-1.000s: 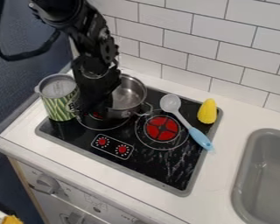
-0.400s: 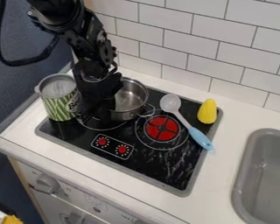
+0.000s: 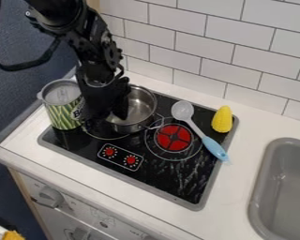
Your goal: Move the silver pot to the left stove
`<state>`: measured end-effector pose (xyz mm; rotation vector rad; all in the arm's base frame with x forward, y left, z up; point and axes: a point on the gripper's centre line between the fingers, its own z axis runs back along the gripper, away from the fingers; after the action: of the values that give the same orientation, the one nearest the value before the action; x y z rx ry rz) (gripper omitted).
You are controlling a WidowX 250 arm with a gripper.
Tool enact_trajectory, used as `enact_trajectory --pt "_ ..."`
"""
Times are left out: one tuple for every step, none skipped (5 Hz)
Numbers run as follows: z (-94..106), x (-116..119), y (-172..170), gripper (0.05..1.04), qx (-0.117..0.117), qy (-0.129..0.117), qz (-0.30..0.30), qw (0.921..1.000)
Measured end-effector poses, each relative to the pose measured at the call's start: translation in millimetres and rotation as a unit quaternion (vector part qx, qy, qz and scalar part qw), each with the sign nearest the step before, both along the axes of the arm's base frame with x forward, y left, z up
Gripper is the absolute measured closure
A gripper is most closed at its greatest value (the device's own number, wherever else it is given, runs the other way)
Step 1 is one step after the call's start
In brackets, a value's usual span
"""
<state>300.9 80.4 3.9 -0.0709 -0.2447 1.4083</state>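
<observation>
Here's the silver pot [image 3: 142, 103], just up-left of the red burner [image 3: 174, 137]; the black gripper [image 3: 107, 118] is down at the pot's burner-far side — open or closed, can't tell; spoon [image 3: 194, 125] just right of that burner, corn [image 3: 222, 119] to its upper right.

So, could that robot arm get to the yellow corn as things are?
Probably yes. Nothing covers the corn, though the arm, now at the pot, would likely have to pass over the pot and the spoon.

I see white wall tiles [image 3: 240, 51] with dark grout and a dark blue wall [image 3: 27, 89]; below are a white counter [image 3: 231, 185], its inset grey sink [image 3: 289, 187], and a white front [image 3: 80, 208] with knobs [image 3: 50, 196].
</observation>
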Motion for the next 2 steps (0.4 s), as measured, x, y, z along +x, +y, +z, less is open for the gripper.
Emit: enact_trajectory --pt "15.0 2.8 0.3 0.070 0.003 -0.016 -0.003 0.9999" --pt "33.2 8.2 0.0 0.075 0.007 -0.039 -0.007 0.9992"
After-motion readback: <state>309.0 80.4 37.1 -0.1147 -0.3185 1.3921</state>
